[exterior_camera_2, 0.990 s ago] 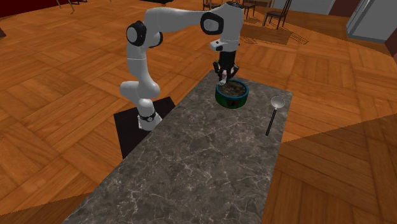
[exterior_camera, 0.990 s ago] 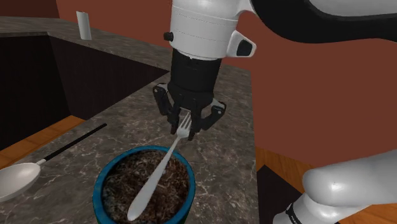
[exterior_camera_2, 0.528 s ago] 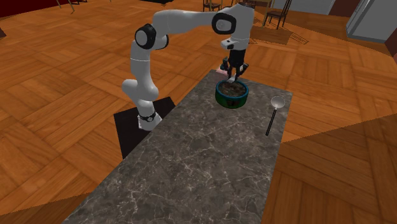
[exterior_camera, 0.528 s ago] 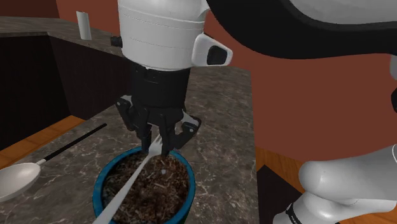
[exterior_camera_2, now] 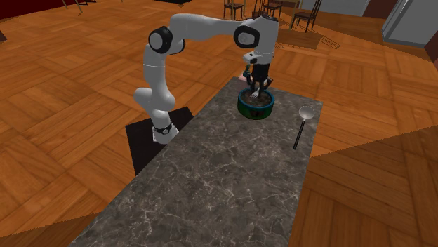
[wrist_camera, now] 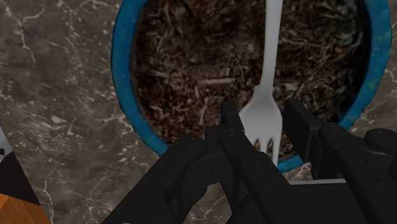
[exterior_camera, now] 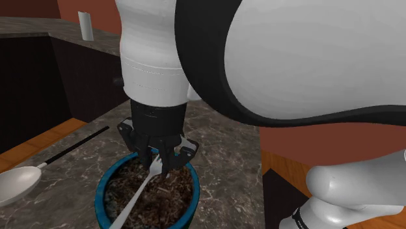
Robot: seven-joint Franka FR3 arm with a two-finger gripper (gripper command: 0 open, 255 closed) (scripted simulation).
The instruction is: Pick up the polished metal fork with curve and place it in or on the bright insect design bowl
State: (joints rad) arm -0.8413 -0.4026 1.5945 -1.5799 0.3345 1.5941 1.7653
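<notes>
While the claw (wrist_camera: 267,130) clasps the fork (wrist_camera: 272,57) at its tines, the handle slants down over the bowl (wrist_camera: 121,63).

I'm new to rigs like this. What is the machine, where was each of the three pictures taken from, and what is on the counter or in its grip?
The machine is a white robot arm that stands on a dark box beside a marbled dark counter. The shoulder view looks from beside the arm's base, so the arm looms large. The second exterior view takes in the whole scene from farther off. The wrist view comes from a camera on the hand and looks along its black end effector. On the counter stand a blue-rimmed bowl with a dark, speckled inside and, apart from it, a pale spoon with a dark handle. The end effector's two fingers clasp a pale fork by its tine end, and the fork's handle slants over the bowl.
</notes>
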